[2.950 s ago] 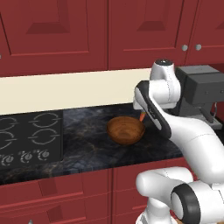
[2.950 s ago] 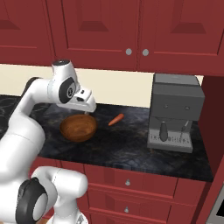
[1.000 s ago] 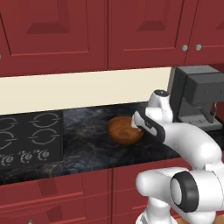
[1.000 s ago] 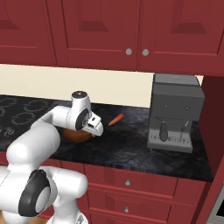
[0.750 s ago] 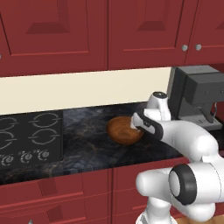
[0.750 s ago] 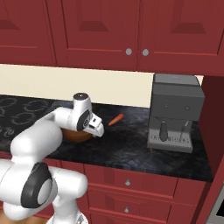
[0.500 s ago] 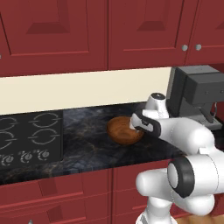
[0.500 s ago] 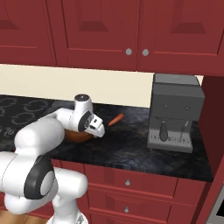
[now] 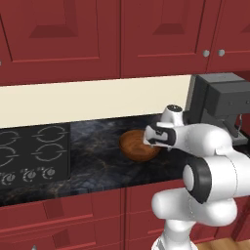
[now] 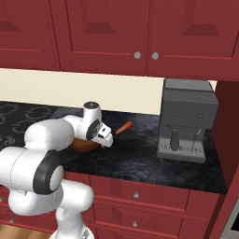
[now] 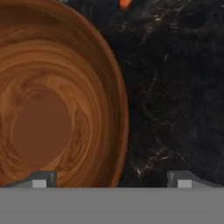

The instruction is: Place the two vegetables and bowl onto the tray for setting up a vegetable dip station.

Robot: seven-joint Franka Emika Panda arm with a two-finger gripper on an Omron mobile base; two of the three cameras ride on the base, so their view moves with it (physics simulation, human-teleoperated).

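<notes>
Currently the gripper (image 11: 112, 179) hangs low over the bowl (image 11: 52, 100) with its jaws released and spread wide. In the hand view one fingertip (image 11: 41, 178) sits over the bowl's inside and the other fingertip (image 11: 181, 178) over bare counter (image 11: 175, 87), so the rim wall lies between them.

To do this step well, judged from these views: lower until both tips straddle the rim wall, then clench on the wall only. Keep the approach vertical so the inner tip does not skid on the glossy inside.

The carrot (image 10: 123, 127) lies on the counter beyond the jaws, just past the bowl's far rim and apart from it. A grey coffee machine (image 10: 188, 119) stands well apart on the outer-jaw side. A cooktop (image 9: 31, 156) lies past the bowl on the opposite side. Nothing blocks the jaws' descent.
</notes>
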